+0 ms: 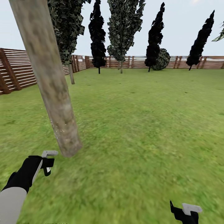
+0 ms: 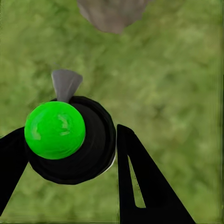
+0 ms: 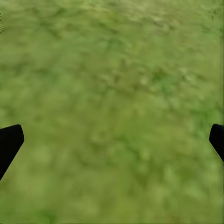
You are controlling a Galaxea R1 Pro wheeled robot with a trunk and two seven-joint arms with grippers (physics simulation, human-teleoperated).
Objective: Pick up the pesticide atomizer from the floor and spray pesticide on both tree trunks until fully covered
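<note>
I had the pesticide atomizer (image 2: pixel 70 140) clamped in my left gripper (image 2: pixel 70 154), its grey nozzle (image 1: pixel 49 153) just short of the tree trunk (image 1: pixel 53 90). My right gripper (image 3: pixel 112 140) hung wide open over grass (image 1: pixel 140 124).

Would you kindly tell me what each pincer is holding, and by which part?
The left pincer grips the round black body of the green-topped atomizer; the right pincer is open, holding nothing.

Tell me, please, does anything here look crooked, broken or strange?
Only the near tree trunk stands out: in the head view it leans, top toward the left, though that may be camera perspective. The left gripper holds the sprayer by its round black body; the right gripper is open over grass.
</note>
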